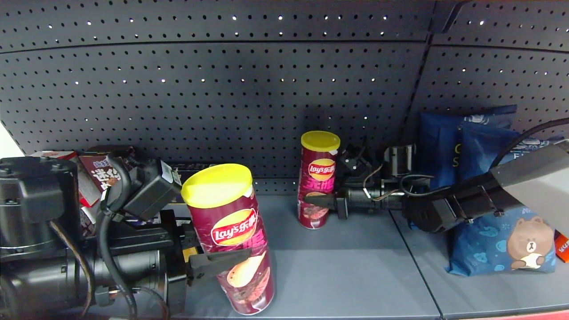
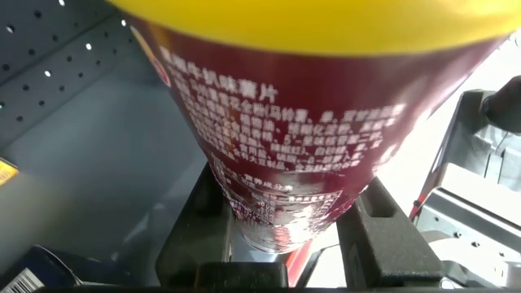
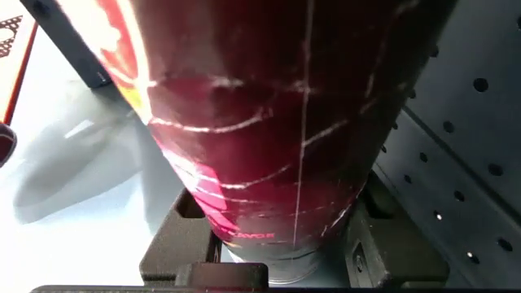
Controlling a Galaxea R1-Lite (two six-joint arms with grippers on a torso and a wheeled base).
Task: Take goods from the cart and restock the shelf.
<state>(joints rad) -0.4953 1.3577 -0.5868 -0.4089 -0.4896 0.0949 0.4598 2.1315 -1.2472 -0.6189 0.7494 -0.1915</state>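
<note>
Two maroon chip cans with yellow lids are on the dark grey shelf (image 1: pixel 355 266). The near can (image 1: pixel 233 235) leans slightly at the shelf's front left, and my left gripper (image 1: pixel 231 260) is shut on its lower half. In the left wrist view this can (image 2: pixel 301 155) sits between the black fingers (image 2: pixel 191 240). The far can (image 1: pixel 316 178) stands upright near the pegboard back wall, with my right gripper (image 1: pixel 316 200) shut on its lower part from the right. The right wrist view shows that can (image 3: pixel 269 130) held between its fingers (image 3: pixel 391 244).
Blue snack bags (image 1: pixel 466 142) and a blue bag with a bear print (image 1: pixel 502 240) fill the right section. Red boxes (image 1: pixel 100 171) stand at the back left. Bare shelf lies between the two cans and in front of the far can. The pegboard wall (image 1: pixel 266 89) closes the back.
</note>
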